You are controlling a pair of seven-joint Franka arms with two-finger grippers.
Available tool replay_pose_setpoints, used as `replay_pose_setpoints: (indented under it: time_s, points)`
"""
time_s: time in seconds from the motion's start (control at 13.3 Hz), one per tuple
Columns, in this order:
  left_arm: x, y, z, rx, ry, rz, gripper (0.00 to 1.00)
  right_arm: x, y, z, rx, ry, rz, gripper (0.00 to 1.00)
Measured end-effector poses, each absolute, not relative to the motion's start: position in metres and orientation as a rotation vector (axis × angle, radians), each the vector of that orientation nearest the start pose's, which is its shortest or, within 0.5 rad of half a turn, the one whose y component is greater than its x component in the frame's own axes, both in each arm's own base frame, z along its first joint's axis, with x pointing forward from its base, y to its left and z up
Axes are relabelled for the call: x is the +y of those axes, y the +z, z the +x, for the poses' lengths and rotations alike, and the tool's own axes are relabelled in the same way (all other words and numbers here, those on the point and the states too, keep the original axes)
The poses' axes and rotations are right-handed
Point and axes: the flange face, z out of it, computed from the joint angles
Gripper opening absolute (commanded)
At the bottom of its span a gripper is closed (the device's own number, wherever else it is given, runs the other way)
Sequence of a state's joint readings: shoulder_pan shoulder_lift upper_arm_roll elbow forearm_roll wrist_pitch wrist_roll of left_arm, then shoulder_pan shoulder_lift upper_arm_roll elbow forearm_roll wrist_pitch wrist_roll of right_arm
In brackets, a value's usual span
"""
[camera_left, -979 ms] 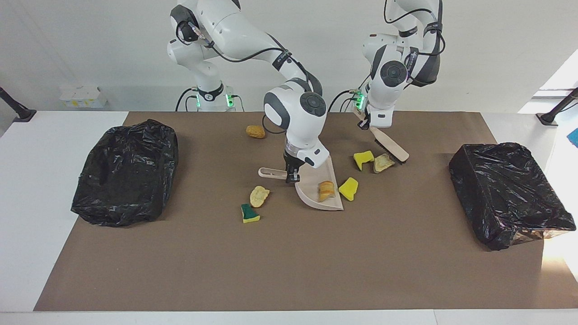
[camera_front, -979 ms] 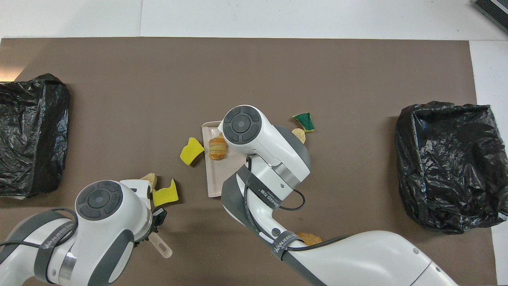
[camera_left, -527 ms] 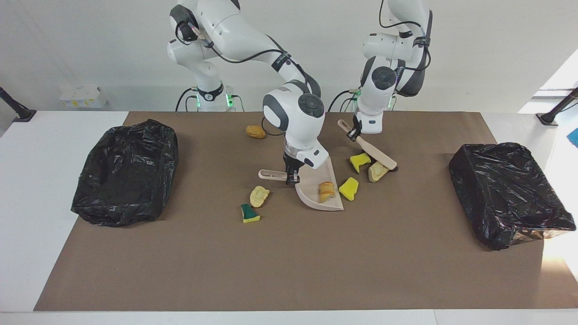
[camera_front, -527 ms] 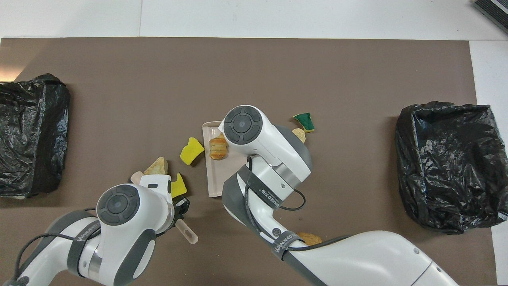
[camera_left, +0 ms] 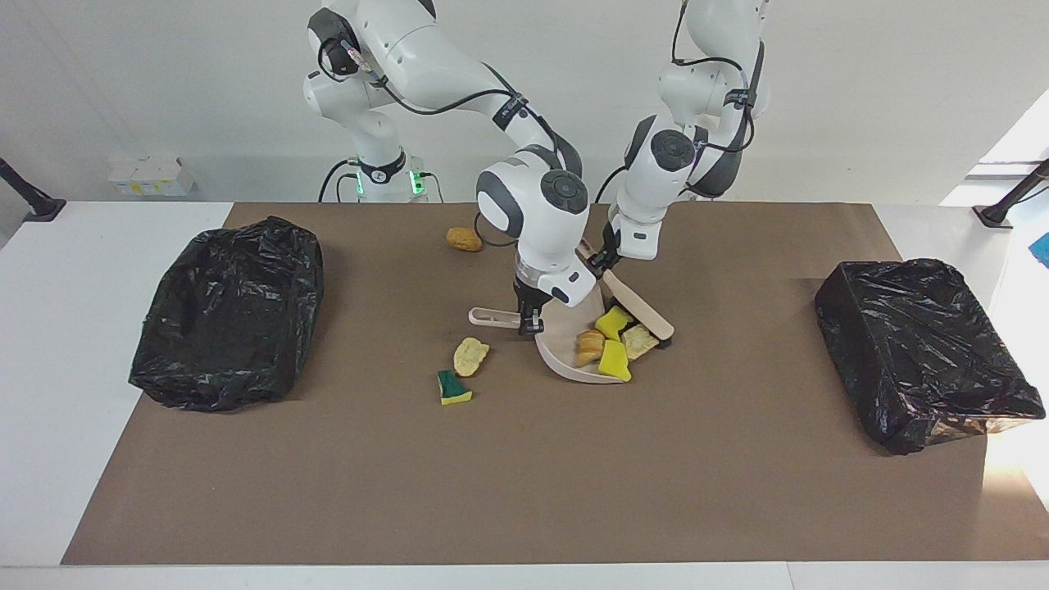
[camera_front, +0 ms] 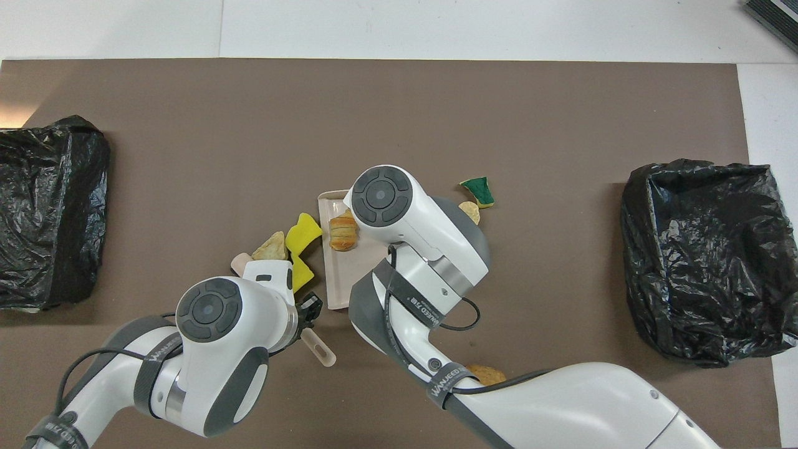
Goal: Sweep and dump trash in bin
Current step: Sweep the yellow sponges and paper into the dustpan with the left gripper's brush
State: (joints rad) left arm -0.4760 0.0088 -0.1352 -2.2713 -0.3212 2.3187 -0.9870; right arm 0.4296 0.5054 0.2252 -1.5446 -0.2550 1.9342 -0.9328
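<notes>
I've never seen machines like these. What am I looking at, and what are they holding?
Two white robot arms work at a table, each ending in a pincer. One picture faces them from across the table; the other looks down from above their end. The right pincer grips a beige dustpan by its handle. The left pincer grips a hand brush and pushes yellow sponge pieces and a bread-like chunk at the pan's mouth. More scraps lie around. A black-bagged bin stands at each end.
</notes>
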Motion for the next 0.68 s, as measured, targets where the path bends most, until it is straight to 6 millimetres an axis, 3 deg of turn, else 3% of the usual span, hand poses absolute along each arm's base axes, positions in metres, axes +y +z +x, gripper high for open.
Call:
replay_pose_setpoints:
  time_s: [0.3,0.68]
  points:
    - [-0.344,0.351,0.416,-0.624,0.208,-3.316,0.00,0.380,0.356,0.564,2.238,-0.182,2.039,0.00]
    - [-0.344,0.351,0.417,-0.453,0.207,-3.343,0.00,0.377,0.356,0.565,2.234,-0.186,2.044,0.00]
